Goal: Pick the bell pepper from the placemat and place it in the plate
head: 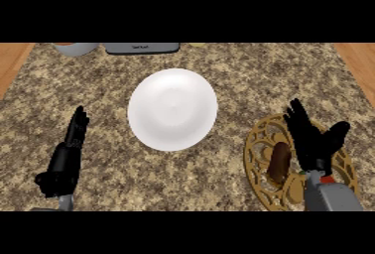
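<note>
Speckled stone counter (219, 188) spreads under the open, resting left hand (70, 149) and bare white plate (173, 109). Rightward, the red pepper (279, 161) lies on the gold placemat (258, 149); the right hand (311, 136), fingers spread, should lower squarely before curling.

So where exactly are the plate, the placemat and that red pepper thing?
plate (173, 79): head view, bare upper part of its white surface.
placemat (258, 171): head view, left gold rim.
bell pepper (278, 161): head view, visible part of its red body.
</note>
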You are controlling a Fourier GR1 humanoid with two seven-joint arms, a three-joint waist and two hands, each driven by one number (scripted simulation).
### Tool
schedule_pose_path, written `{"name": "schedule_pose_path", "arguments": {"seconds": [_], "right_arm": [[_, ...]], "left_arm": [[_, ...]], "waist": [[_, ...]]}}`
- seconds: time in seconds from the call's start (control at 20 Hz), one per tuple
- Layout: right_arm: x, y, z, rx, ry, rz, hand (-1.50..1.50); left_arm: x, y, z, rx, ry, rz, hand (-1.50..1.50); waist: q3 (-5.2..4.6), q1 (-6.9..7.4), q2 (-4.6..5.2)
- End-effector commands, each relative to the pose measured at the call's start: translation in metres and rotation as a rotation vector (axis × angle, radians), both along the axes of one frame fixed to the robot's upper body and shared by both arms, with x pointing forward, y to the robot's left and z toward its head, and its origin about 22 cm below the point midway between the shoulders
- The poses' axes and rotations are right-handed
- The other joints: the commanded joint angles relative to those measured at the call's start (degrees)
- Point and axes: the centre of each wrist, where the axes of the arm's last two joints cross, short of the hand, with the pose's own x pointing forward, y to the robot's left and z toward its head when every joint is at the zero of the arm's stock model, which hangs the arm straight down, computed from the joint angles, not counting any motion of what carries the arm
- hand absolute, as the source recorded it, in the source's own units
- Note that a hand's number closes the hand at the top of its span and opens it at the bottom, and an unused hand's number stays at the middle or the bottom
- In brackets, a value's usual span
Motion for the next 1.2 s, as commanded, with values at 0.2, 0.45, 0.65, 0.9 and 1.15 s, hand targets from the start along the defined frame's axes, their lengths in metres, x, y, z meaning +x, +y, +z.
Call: {"name": "schedule_pose_path", "arguments": {"seconds": [0.2, 0.45, 0.65, 0.9, 1.15], "right_arm": [[-0.009, 0.104, 0.052, -0.011, -0.364, 0.902, 1.5], [-0.023, 0.065, 0.065, -0.744, -0.479, 1.019, 1.5], [-0.096, 0.032, -0.005, -0.42, -0.512, 0.877, -1.5], [-0.116, -0.01, -0.001, -0.315, -0.668, 0.816, -1.5], [-0.116, -0.028, 0.058, -0.482, -0.738, 0.8, -1.5]], "left_arm": [[0.03, 0.0, 0.047, 0.06, -0.103, -0.143, 0.0], [0.036, 0.003, 0.053, 0.018, -0.041, -0.15, 0.0], [0.052, 0.028, 0.09, 0.006, -0.063, -0.171, 0.0], [0.047, 0.037, 0.104, 0.017, -0.054, -0.186, 0.0], [0.045, 0.014, 0.102, 0.0, -0.051, -0.201, 0.0]], "waist": [[-0.19, 3.97, -0.63], [-0.58, -0.64, -1.13], [-0.25, -0.12, 0.56], [-0.37, 1.25, 0.62], [-0.46, 1.33, 0.55]]}}
